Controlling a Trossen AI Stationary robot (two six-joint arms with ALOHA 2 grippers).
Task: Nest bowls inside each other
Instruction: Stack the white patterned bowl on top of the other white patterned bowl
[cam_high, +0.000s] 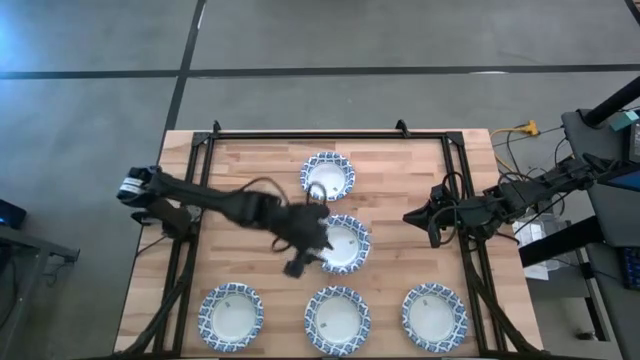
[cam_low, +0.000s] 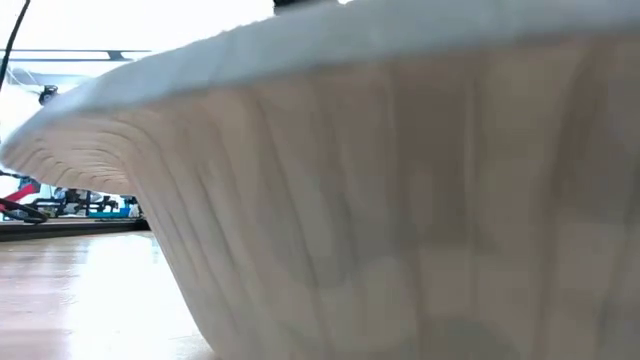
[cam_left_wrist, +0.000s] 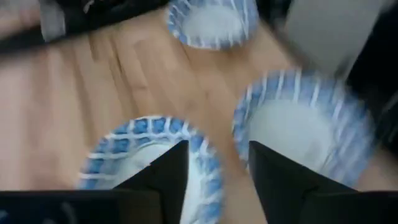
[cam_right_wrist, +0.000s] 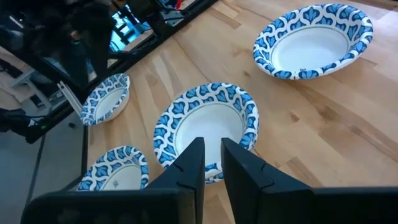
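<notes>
Bowls with white inside and blue-and-white patterned rims lie on the light wooden worktop (cam_high: 250, 190): three along the near edge (cam_high: 231, 313) (cam_high: 337, 316) (cam_high: 434, 314), one near the far edge (cam_high: 328, 176) and one at the middle (cam_high: 344, 243). Over the middle bowl hangs the left gripper (cam_high: 312, 248), its jaws apart and holding nothing. By the right edge waits the right gripper (cam_high: 418, 220), jaws narrow, empty.

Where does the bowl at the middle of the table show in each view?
High view: middle bowl, at centre, under the left hand.
Low view: cannot tell; one bowl wall fills it.
Left wrist view: probably lower left, behind the open hand.
Right wrist view: centre, just beyond the right hand.
Shared landmark: the left hand.
</notes>
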